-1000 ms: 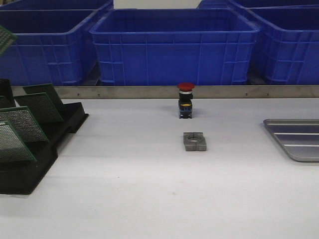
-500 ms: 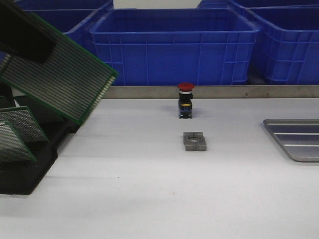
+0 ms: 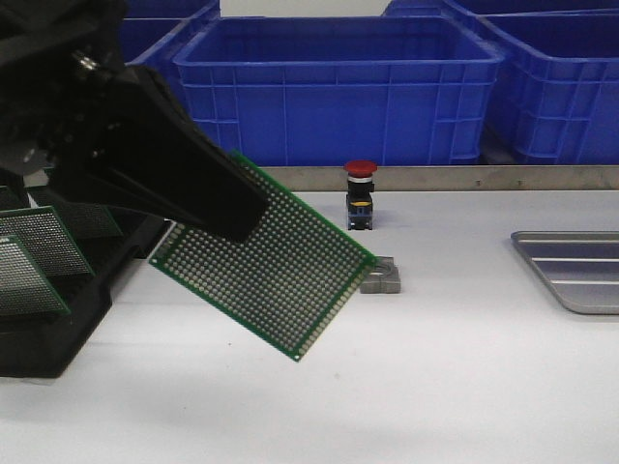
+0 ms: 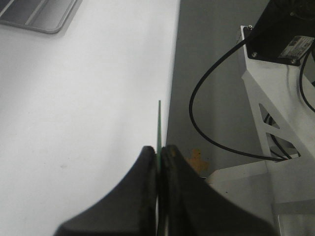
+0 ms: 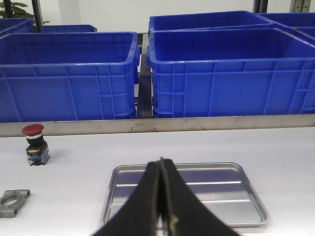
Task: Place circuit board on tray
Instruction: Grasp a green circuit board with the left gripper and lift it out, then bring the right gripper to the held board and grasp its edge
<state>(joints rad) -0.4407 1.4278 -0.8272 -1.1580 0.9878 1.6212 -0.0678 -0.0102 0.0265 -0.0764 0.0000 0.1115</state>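
Nearest the front camera, filling the upper left of the frame, the left gripper [image 3: 227, 208] is clamped on one edge of a green perforated circuit board [image 3: 266, 261], which hangs tilted above the white table [image 3: 435, 387] at centre-left. The left wrist view shows the board edge-on between the pressed fingers. It looks thin, stiff and light (probably brittle at the corners), so an edge pinch suits it. At lower left sits the black slotted rack [image 3: 58, 329] with more boards. Mid-frame lie a grey metal clamp [image 3: 385, 278] and a red-capped push button [image 3: 360, 196]. The tray [image 3: 571, 271] sits at the right edge. The right gripper [image 5: 161, 196] is closed, holding nothing. Blue bins [image 3: 338, 87] line the back.
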